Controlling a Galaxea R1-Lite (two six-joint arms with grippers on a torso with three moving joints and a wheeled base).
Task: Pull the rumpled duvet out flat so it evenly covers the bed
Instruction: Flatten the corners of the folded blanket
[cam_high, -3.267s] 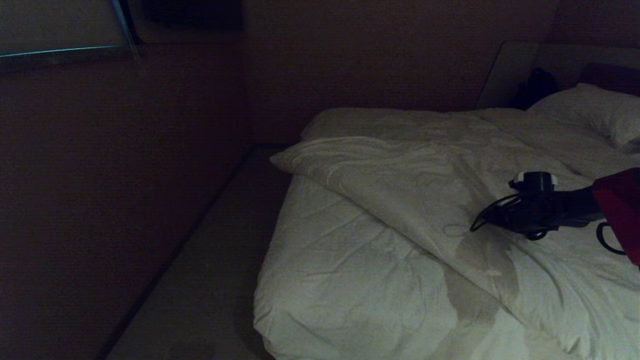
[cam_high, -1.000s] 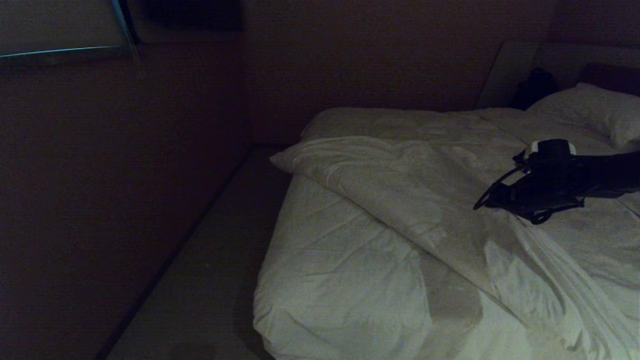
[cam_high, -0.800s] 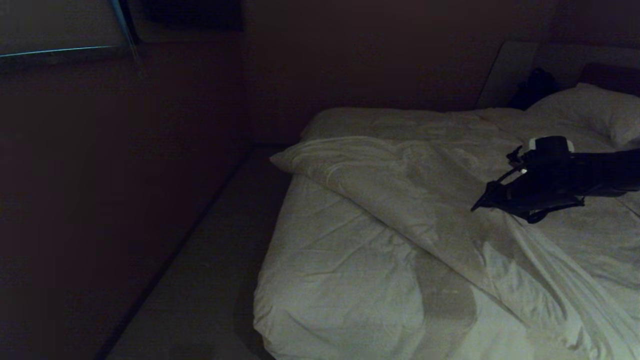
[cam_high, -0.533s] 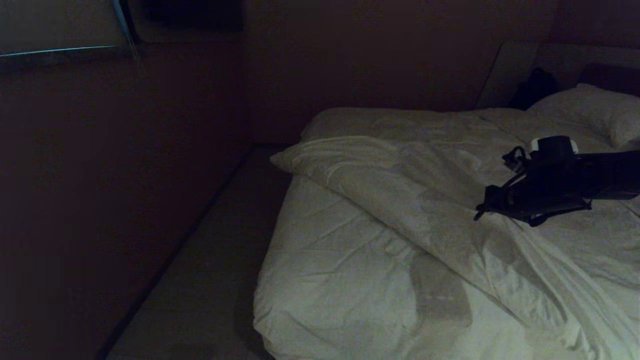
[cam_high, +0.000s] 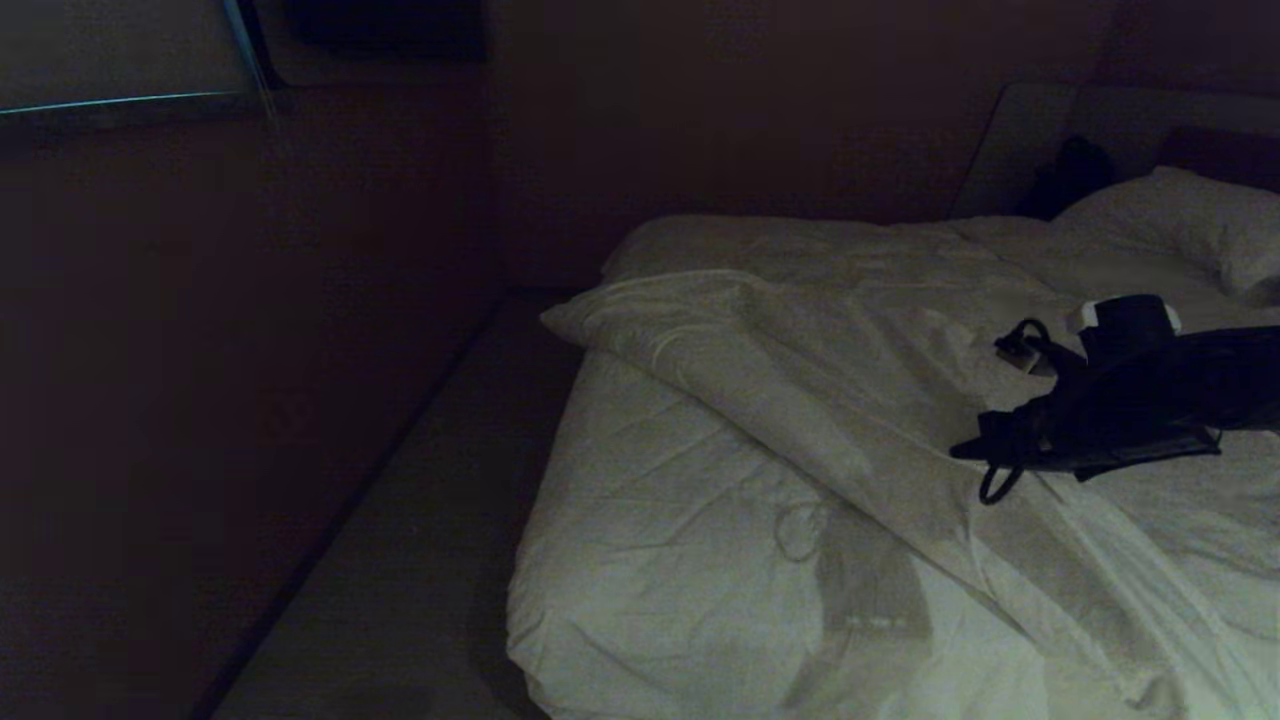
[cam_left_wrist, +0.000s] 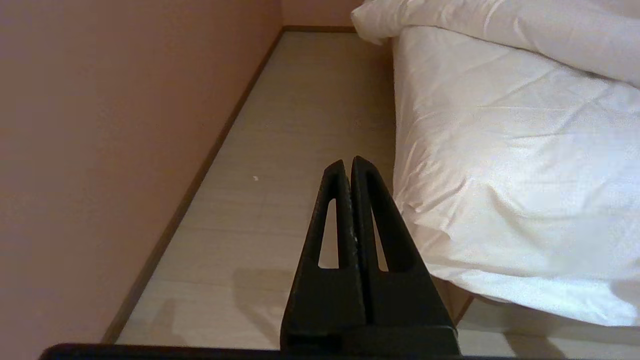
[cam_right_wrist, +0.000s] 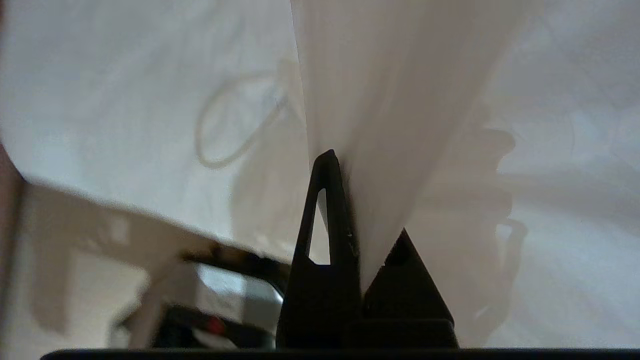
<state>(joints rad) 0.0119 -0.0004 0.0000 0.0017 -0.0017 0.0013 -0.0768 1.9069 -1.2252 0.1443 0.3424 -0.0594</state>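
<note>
The room is very dim in the head view, and the right hand (cam_high: 965, 450) is only a black shape reaching in from the right edge over the bed (cam_high: 640, 560), its arm cut off by the frame. The wrist view makes it plain: the right hand (cam_right_wrist: 345, 165) is clenched on a fold of the duvet (cam_right_wrist: 400, 100), white cloth rising taut from between the fingers (cam_right_wrist: 325, 200) and hiding most of the far one. The duvet (cam_high: 800, 400) lies rumpled across the bed, a thick folded edge running diagonally from the far left corner down toward the near right, with a stretched ridge leading away from the hand. Below that fold, the flatter white surface at the near left corner carries the arm's shadow. A pillow (cam_high: 1190, 220) shows at the far right, partly cut off, with something dark beside it too murky to identify. The left hand (cam_left_wrist: 350, 167) is out of the head view; its own camera shows it shut tight on nothing, hanging over the pale floor (cam_left_wrist: 280, 150) beside the bed's corner, next to the wall (cam_left_wrist: 110, 125).
</note>
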